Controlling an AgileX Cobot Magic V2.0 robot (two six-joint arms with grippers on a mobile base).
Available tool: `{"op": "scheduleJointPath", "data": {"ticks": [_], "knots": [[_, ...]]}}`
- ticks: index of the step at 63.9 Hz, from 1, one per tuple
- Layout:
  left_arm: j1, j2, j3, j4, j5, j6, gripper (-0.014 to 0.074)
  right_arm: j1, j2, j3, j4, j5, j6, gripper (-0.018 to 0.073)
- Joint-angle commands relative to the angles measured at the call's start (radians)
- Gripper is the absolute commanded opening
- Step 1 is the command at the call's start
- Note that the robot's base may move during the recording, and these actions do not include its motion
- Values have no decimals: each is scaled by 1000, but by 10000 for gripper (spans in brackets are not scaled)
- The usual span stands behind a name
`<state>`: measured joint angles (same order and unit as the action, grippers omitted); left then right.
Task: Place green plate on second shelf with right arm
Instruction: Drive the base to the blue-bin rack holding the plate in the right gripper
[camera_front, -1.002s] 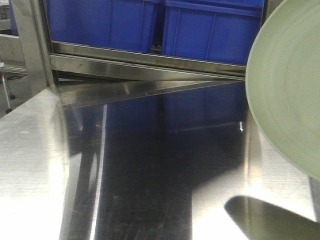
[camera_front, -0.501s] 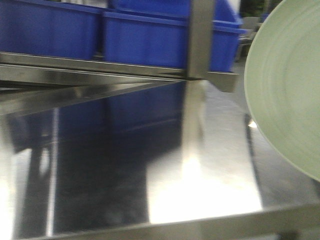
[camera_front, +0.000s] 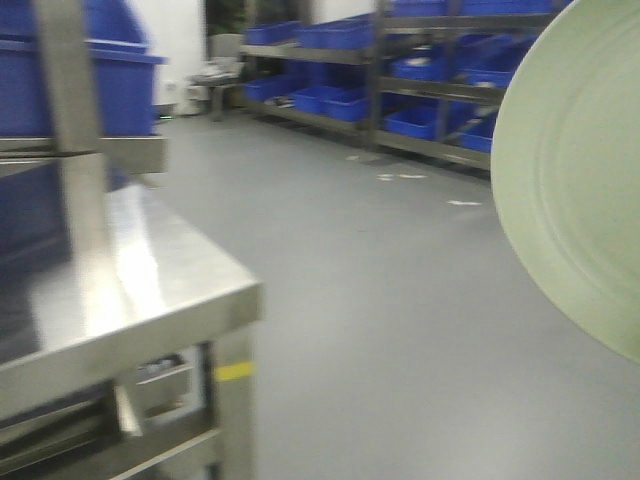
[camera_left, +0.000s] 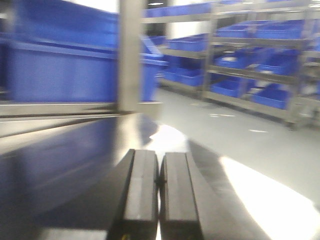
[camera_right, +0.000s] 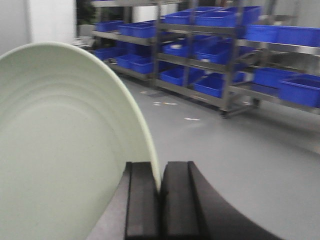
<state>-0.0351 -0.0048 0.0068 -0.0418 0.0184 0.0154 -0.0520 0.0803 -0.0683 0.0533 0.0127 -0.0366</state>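
The pale green plate (camera_front: 580, 180) hangs on edge at the right of the front view, its ringed inside facing me. In the right wrist view the green plate (camera_right: 60, 145) fills the left side. My right gripper (camera_right: 160, 185) is shut on its rim, the two black fingers (camera_right: 142, 200) pinching the thin edge. My left gripper (camera_left: 159, 180) is shut and empty, its fingers pressed together above the steel table top (camera_left: 60, 165). The second shelf cannot be singled out in these views.
A steel table (camera_front: 150, 270) with an upright post (camera_front: 75, 130) and a blue bin (camera_front: 120, 70) stands at the left. Grey floor (camera_front: 380, 280) lies ahead. Metal racks with several blue bins (camera_front: 430, 60) line the far wall; they also show in the right wrist view (camera_right: 210, 45).
The whole view has swung to the right: the table top and blue bins slid off to the left, and the open floor and far racks came into sight. The plate kept its place in the frame.
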Motion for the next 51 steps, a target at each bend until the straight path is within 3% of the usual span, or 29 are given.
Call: {"op": "scheduleJointPath", "data": {"ticks": [1,51], "knots": [[-5,-18,42,-6,-81,-1,130,-6,9,-33,12,-123,1,55],[-5,-18,42,-6,-81,-1,130,-6,9,-33,12,-123,1,55]]}}
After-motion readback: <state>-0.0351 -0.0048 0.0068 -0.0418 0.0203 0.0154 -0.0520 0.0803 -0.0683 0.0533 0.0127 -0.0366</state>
